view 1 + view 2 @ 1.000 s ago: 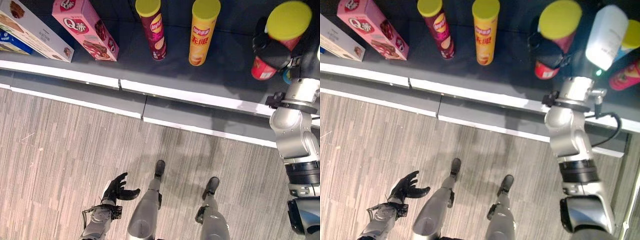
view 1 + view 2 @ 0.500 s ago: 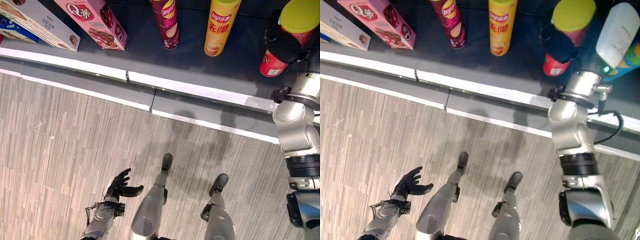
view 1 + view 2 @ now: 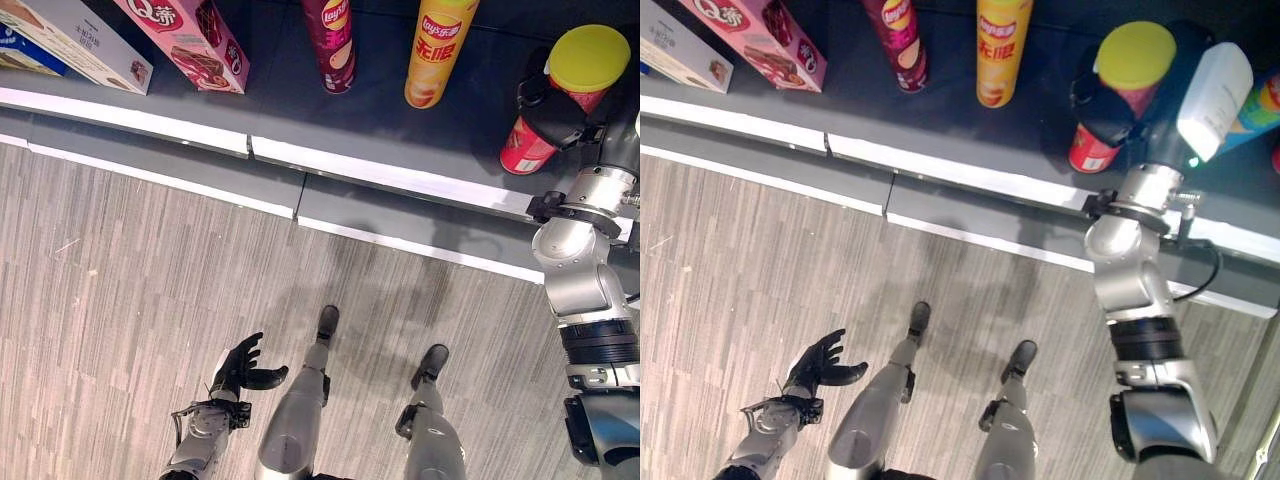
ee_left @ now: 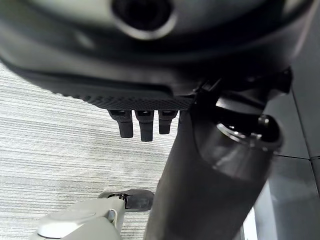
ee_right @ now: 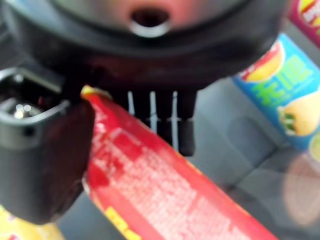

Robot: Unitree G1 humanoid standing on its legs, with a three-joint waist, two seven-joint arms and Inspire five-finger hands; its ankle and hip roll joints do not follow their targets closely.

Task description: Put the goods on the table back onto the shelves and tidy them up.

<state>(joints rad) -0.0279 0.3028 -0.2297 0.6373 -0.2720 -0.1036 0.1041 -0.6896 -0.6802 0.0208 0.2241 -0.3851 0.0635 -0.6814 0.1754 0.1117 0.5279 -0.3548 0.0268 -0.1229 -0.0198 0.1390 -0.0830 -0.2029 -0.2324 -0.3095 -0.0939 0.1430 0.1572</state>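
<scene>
The right hand point(image 3: 553, 103) is clamped round a tall red cardboard crisp tube with a yellow plastic lid point(image 3: 560, 92), at 2 o'clock over the dark grey shelf point(image 3: 300, 110). Its long axis is tilted, lid toward the camera, base point(image 3: 522, 155) toward the shelf; whether it touches is unclear. Placement seems nearly done, release remaining. The left hand point(image 3: 243, 367) hangs at 7 o'clock, fingers loosely apart, holding nothing.

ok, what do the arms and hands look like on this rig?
Both arms are silver-grey metal with rounded segments and black bands at the joints. The left hand is dark, with slim black fingers. The right hand is dark too, and above its wrist sits a white block with a small green light.
</scene>
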